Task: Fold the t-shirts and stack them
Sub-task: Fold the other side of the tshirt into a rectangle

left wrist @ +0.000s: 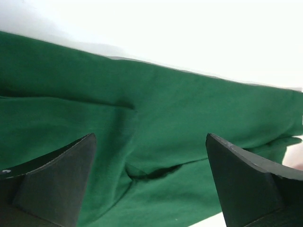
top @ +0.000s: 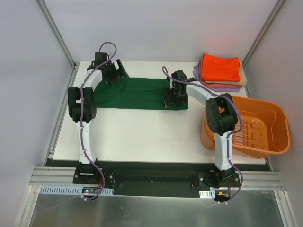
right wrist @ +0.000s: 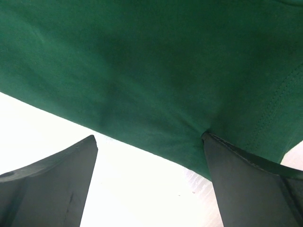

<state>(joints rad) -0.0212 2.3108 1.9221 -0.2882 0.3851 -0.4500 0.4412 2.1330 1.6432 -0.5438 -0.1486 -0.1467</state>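
A dark green t-shirt (top: 137, 93) lies folded into a long strip across the back middle of the table. My left gripper (top: 117, 71) hovers at its left far end, jaws open. In the left wrist view the green t-shirt (left wrist: 180, 109) crosses the frame, with a small pucker between the spread fingers (left wrist: 57, 184). My right gripper (top: 169, 98) is low over the strip's right end, open. In the right wrist view one of its fingers (right wrist: 246, 184) touches the near edge of the green cloth (right wrist: 142, 66). Folded orange (top: 220, 68), tan (top: 243, 78) and lavender (top: 222, 87) t-shirts are stacked at the back right.
An orange plastic basket (top: 277, 135) stands at the right, next to the right arm's elbow and overhanging the table's right edge. White enclosure walls and metal frame posts surround the table (top: 142, 137).
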